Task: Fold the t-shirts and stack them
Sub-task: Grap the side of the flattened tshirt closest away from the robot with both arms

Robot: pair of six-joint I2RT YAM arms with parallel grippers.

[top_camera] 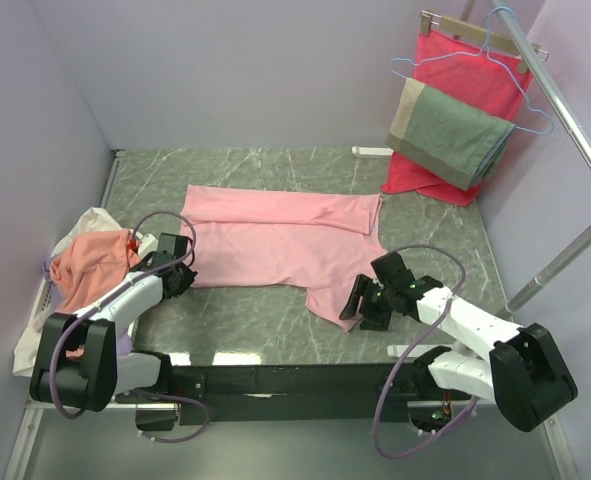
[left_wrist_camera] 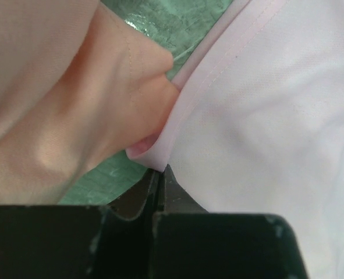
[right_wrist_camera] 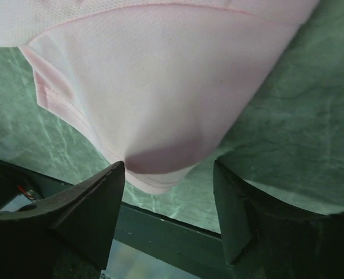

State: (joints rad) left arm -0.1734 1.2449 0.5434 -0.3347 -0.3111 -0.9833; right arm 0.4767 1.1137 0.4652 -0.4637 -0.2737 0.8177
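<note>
The green marbled worktop (top_camera: 275,325) carries one pink t-shirt (top_camera: 275,240), spread flat across its middle. Its far edge looks turned over in a long band, and one sleeve (right_wrist_camera: 160,104) points toward the near right. That is at most a first crease: the shirt is far from a compact fold.

At the left edge lies a loose heap, with a salmon-orange t-shirt (top_camera: 90,265) crumpled on top of a white t-shirt (top_camera: 93,218). Neither is folded, and no finished stack shows anywhere. By my reckoning the task is at its start, with nearly all of the folding and all of the stacking left.

At the far right a red cloth (top_camera: 445,70) and a grey-green cloth (top_camera: 450,135) hang from hangers. They are no part of the job.

The left hand (left_wrist_camera: 159,186) is at the pink shirt's left edge, just beside the heap. Its fingers are pressed together, and the hemmed corner of the pink shirt runs down into their tips. I take it to have that corner pinched.

The right hand (right_wrist_camera: 167,168) is at the near right with its fingers spread wide. The tip of the sleeve lies between them, and nothing is gripped yet. The step in hand seems to be taking two holds on the pink shirt for a fold.
</note>
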